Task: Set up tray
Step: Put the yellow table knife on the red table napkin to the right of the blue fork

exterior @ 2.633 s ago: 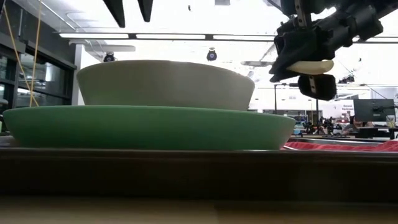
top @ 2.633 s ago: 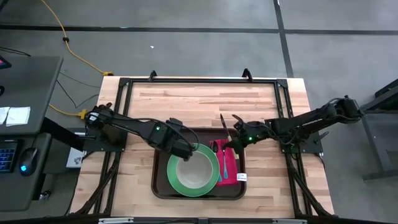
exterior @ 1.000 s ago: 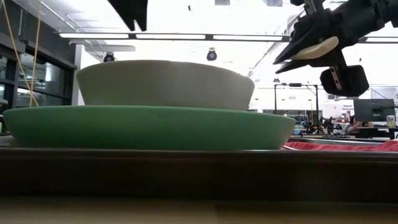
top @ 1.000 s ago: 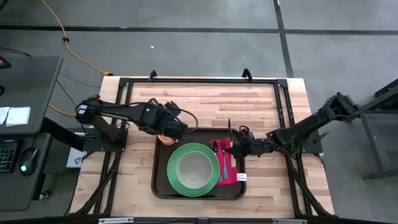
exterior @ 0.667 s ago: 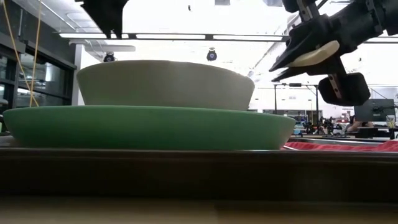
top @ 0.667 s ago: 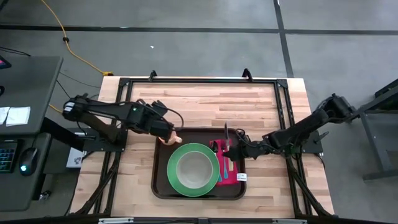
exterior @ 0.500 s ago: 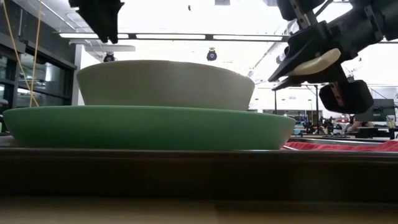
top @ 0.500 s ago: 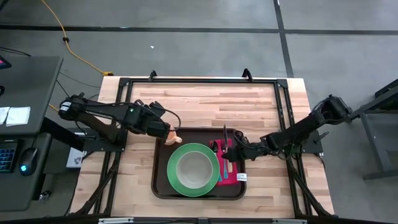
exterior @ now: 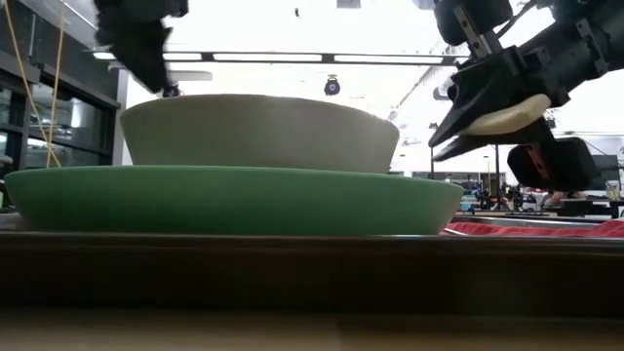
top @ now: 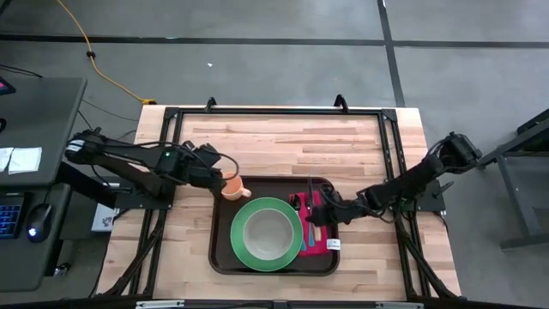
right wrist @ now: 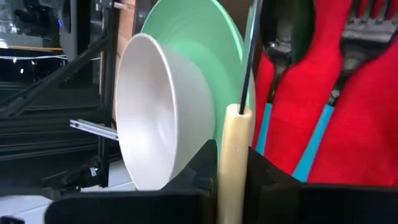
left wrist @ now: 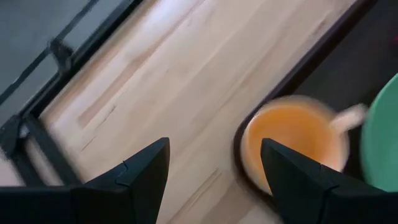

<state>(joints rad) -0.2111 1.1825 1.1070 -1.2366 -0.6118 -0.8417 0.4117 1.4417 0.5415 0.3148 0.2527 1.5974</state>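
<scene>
- Sitting at the lower centre of the high view, the tray [top: 221,257] lies on the wooden table [top: 274,137], its rim reaching close to the table's lower edge.
- Green plate [top: 267,233] fills the tray's middle; a white bowl [top: 266,230] rests on it. In the low view the bowl [exterior: 258,132] stands upright on the plate [exterior: 229,198].
- Red napkin [top: 319,232] lies in the tray just right of the plate, with a spoon [right wrist: 283,28] and a fork [right wrist: 367,18] on it, both with blue handles.
- Orange cup [top: 232,186] stands at the tray's upper left corner, by the rim.
- Right gripper [top: 322,212] hovers above the napkin, fingers pinched on a knife with a pale handle [right wrist: 235,162] and a dark thin blade pointing toward the frame's top in the high view.
- Left gripper [top: 216,178] sits just left of the cup, above bare table, fingers [left wrist: 143,174] spread wide and holding nothing; the cup [left wrist: 292,146] shows ahead of them, apart.
</scene>
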